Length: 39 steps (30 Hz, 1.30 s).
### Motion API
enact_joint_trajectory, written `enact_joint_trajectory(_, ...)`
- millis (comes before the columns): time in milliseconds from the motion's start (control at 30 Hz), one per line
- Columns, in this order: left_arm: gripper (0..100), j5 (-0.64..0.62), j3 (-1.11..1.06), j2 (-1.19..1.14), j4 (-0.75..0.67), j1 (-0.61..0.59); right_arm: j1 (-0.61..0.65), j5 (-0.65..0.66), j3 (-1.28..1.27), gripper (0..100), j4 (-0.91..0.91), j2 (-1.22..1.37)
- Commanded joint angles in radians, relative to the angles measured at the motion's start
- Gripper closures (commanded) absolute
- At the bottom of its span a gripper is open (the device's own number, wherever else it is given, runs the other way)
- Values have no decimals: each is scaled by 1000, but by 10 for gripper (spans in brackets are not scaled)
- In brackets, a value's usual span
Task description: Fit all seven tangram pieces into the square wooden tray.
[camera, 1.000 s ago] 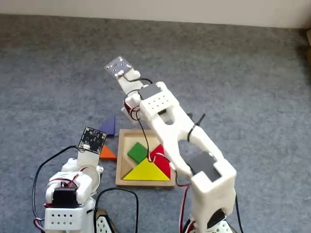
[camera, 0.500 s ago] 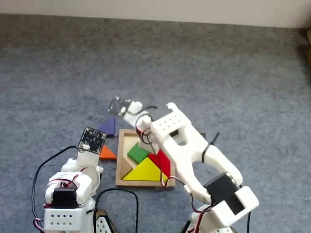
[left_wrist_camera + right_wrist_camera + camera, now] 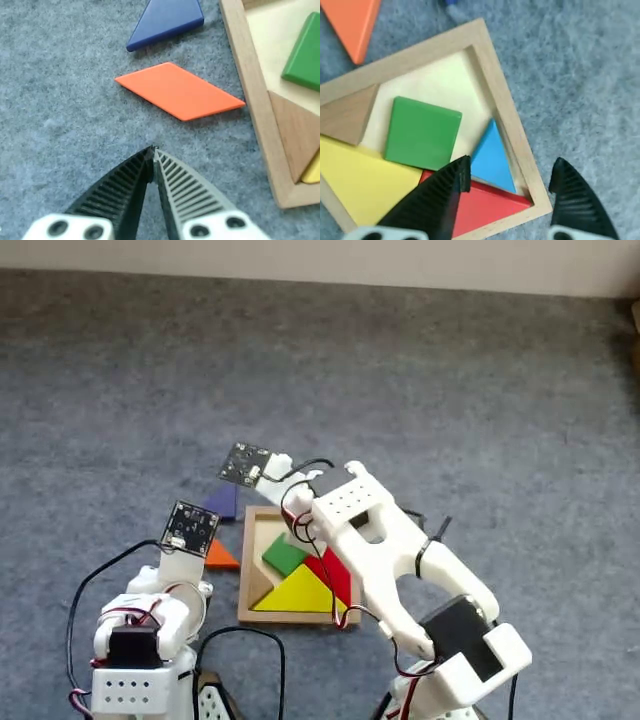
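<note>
The square wooden tray (image 3: 501, 97) holds a green square (image 3: 422, 132), a yellow triangle (image 3: 365, 185), a red triangle (image 3: 480, 206), a wood-coloured triangle (image 3: 345, 117) and a light blue triangle (image 3: 492, 157). My right gripper (image 3: 512, 182) hangs open just above the light blue triangle, at the tray's corner. An orange parallelogram (image 3: 180, 91) and a dark blue triangle (image 3: 167, 20) lie on the carpet beside the tray (image 3: 250, 100). My left gripper (image 3: 152, 151) is shut and empty, a short way from the orange piece.
Grey carpet surrounds the tray (image 3: 245, 575) on all sides. The right arm (image 3: 350, 515) stretches over the tray's far half, while the left arm (image 3: 150, 620) sits at the near left. A pale wall runs along the far edge.
The right arm swung back from the far carpet and came down over the tray, then shifted slightly. The left arm stayed still.
</note>
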State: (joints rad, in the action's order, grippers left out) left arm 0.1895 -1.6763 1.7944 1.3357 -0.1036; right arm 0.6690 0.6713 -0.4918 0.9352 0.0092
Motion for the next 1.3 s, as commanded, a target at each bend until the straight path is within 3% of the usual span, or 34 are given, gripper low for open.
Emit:
enact_joint_trajectory(0,993,-8,-19,19,5,16,4,6,8,796,-12,-68)
enact_joint_trajectory(267,993,-8,-19,19,5,16,-45,9,5,990,-19,-56)
enact_joint_trajectory(867,993,-8,-19,19,5,16,-19,12,1,993,-76,116)
enact_joint_trajectory(1267,993,-8,-19,19,5,16,134,12,-2,993,154,39)
